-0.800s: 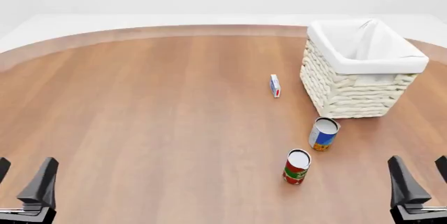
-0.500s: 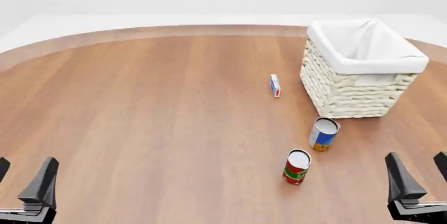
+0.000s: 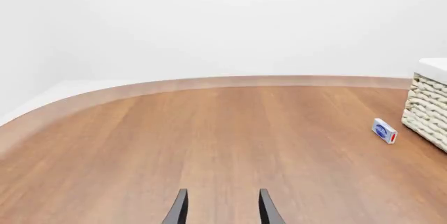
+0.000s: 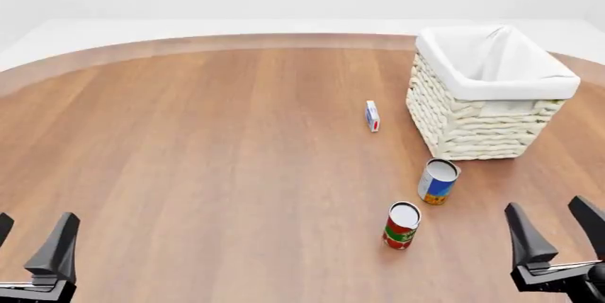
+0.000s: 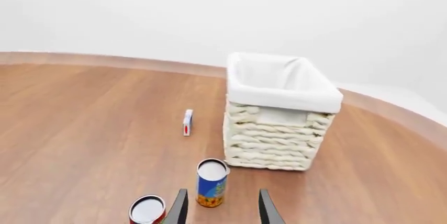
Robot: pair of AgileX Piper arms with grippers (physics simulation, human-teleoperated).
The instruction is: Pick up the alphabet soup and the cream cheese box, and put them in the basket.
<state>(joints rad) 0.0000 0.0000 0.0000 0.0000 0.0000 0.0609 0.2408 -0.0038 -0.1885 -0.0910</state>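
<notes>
Reach phase, nothing grabbed yet. My right gripper (image 4: 556,236) sits low at the near right edge of the table (image 4: 189,175), fingers spread wide, nothing between them. My left gripper (image 4: 33,243) is at the near left corner, also spread and empty; it's too far from everything to be useful now.

Target first: the alphabet soup (image 4: 438,180), upright, silvery top showing. From my right gripper it's at about 10 o'clock in the front view, near but apart. Right wrist view puts the can (image 5: 211,182) almost dead ahead, just off the left finger line.

To do it well, I'd say: swing a touch left to centre the can between the fingers, come in low at label height, keep them spread until both sides are straddled. Watch the red-and-green can (image 4: 402,225) at 9 o'clock from my gripper, close to the soup; the sweep could clip it.

The basket (image 4: 444,129) stands just beyond the soup at 12 o'clock, a short carry. The cream cheese box (image 4: 372,116) lies at the basket's 9 o'clock, on its edge, apart from it.
</notes>
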